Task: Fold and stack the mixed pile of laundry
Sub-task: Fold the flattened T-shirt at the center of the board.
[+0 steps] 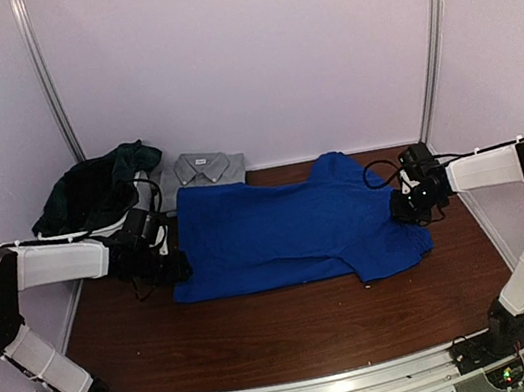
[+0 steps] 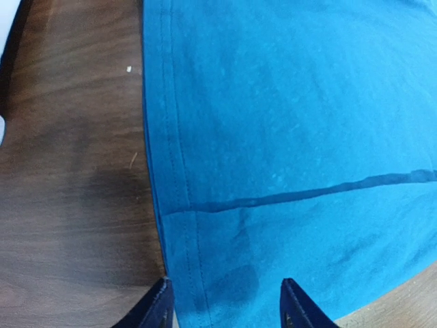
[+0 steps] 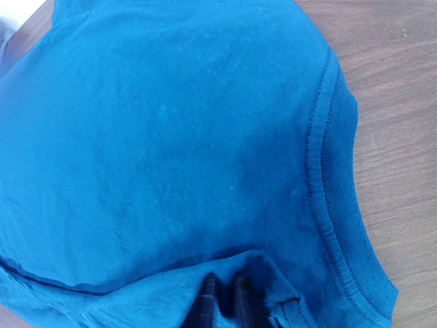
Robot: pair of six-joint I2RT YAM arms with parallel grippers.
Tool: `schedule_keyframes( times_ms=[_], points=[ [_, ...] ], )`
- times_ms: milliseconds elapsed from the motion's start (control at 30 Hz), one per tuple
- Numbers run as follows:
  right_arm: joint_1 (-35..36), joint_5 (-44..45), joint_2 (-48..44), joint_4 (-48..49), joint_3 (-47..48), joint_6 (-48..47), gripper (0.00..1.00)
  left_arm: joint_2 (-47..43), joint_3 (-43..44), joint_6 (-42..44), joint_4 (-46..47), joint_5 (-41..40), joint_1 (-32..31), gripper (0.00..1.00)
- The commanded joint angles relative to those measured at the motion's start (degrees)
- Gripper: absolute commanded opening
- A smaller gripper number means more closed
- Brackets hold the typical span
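A royal-blue T-shirt [image 1: 288, 227] lies spread across the brown table, folded over itself. My left gripper [image 1: 166, 266] hangs at the shirt's left edge. In the left wrist view it [image 2: 229, 306] is open, with its fingertips [image 2: 158, 304] on either side of the stitched hem and the cloth [image 2: 287, 123] lying flat below. My right gripper [image 1: 408, 206] is at the shirt's right side near the sleeve. In the right wrist view its fingers [image 3: 208, 301] stand nearly together, with a raised fold of the blue cloth [image 3: 171, 137] bunched at their tips.
A dark green garment [image 1: 98, 187] is heaped at the back left, in a white basket [image 1: 127, 218]. A folded grey collared shirt [image 1: 201, 170] lies behind the blue one against the back wall. Bare wood [image 1: 286, 334] runs along the near side.
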Motion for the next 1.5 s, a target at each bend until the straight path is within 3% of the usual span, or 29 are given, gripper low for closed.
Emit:
schedule_keyframes(
  times_ms=[0,100,200,267,433,633,800,1133,1467],
  points=[
    [-1.50,-2.64,-2.08,-2.06,3.41,-2.96,0.28,-4.77,0.46,2.23,3.22,0.59,-0.83,0.57],
    [-1.81,-3.40,-8.65,-4.20,2.17,-4.11,0.55,-6.70,3.31,5.99,3.19,0.60,-4.75,0.62],
    [-1.92,-5.85,-15.05,-6.96,-0.11,-4.48,0.60,-5.60,6.78,7.14,4.68,5.25,-8.90,0.63],
    [-1.92,-7.98,-18.65,-8.77,-2.38,-3.59,0.60,-3.50,8.23,6.38,8.27,8.47,-12.44,0.62],
    [-1.92,-12.54,-24.11,-12.31,-9.66,0.31,0.45,7.62,15.27,1.32,17.64,12.88,-23.04,0.56],
    [-1.82,-8.12,-28.20,-13.76,-17.45,3.57,0.39,23.03,26.94,-2.51,22.10,15.50,-31.24,0.49],
    [-1.83,-2.47,-27.67,-11.85,-20.89,5.81,0.39,31.46,33.37,-4.81,23.83,19.02,-33.44,0.48],
    [-1.87,-3.02,-21.38,-1.80,-22.62,5.53,0.38,41.55,38.20,-9.03,29.46,21.50,-34.55,0.47],
    [-1.91,-2.26,-17.89,0.40,-21.53,3.27,0.33,47.85,43.23,-11.29,28.75,20.08,-35.70,0.50]
  ],
)
